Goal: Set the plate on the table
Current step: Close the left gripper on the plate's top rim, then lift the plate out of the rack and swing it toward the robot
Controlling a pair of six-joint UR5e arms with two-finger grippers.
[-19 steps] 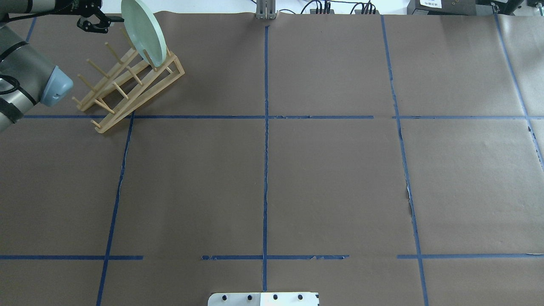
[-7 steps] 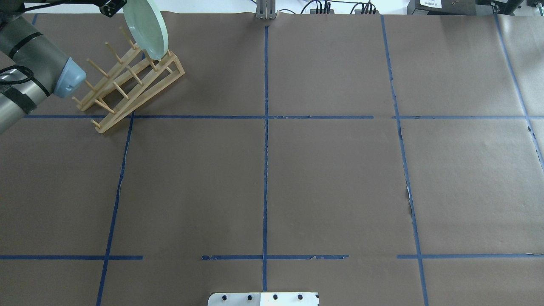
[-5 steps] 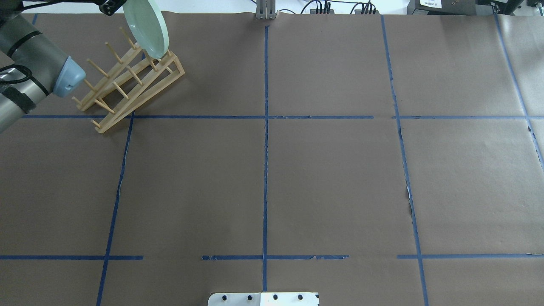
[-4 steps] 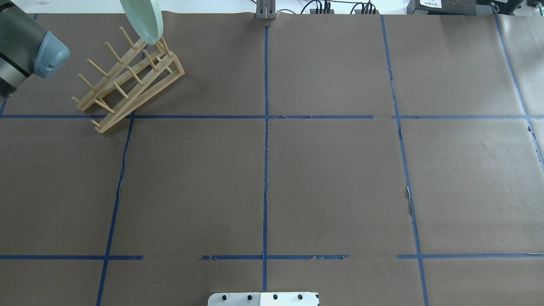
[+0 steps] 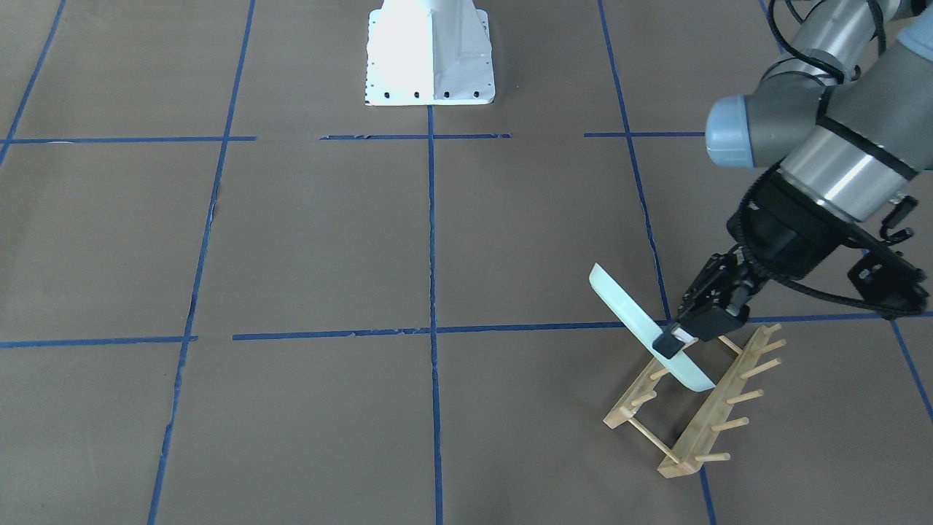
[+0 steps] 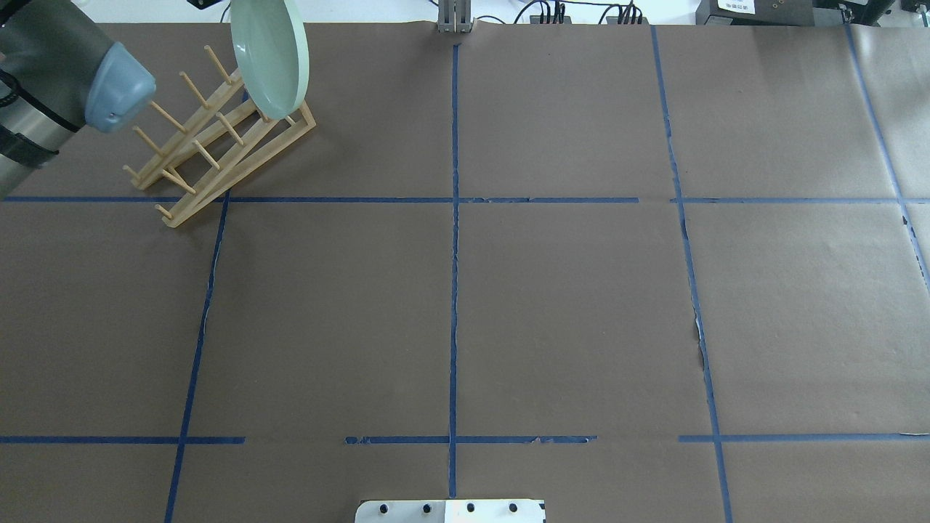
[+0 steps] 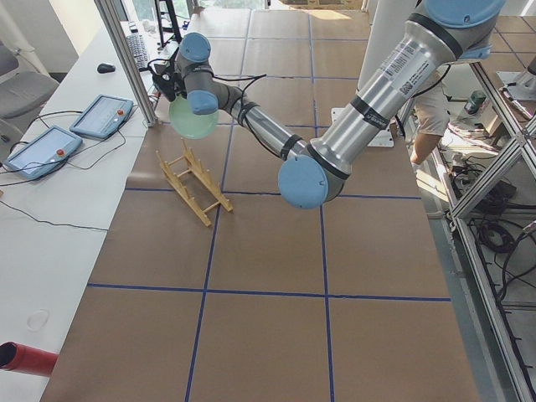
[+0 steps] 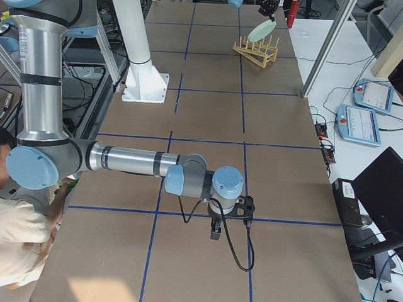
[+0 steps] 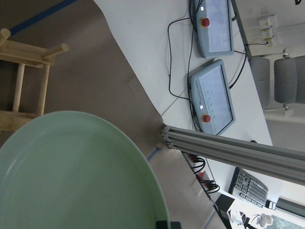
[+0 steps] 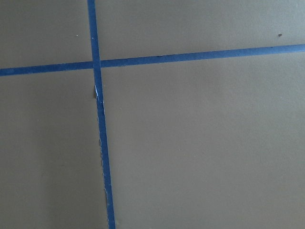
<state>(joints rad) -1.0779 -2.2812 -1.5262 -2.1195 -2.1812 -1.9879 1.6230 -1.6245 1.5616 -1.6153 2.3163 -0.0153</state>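
Well apart from the wooden rack [image 5: 716,401], the right end effector [image 8: 215,234] hangs low over the bench [image 6: 567,312], pointing down. Only the right side view catches it, and its wrist camera sees just paper and tape, so we cannot tell whether it is open or closed. Above the rack, the left end effector [image 5: 674,343] is cut off by the overhead view's top edge. The front view shows it clamped on the rim of the plate [image 5: 630,315].

Half a second ago the plate ran off that top edge; now it is still cut off, but more of it shows, more face-on. It hangs tilted over the rack, off the bench, and we cannot tell whether it clears the pegs. The left arm stretches out to the rack, wrist bent down.
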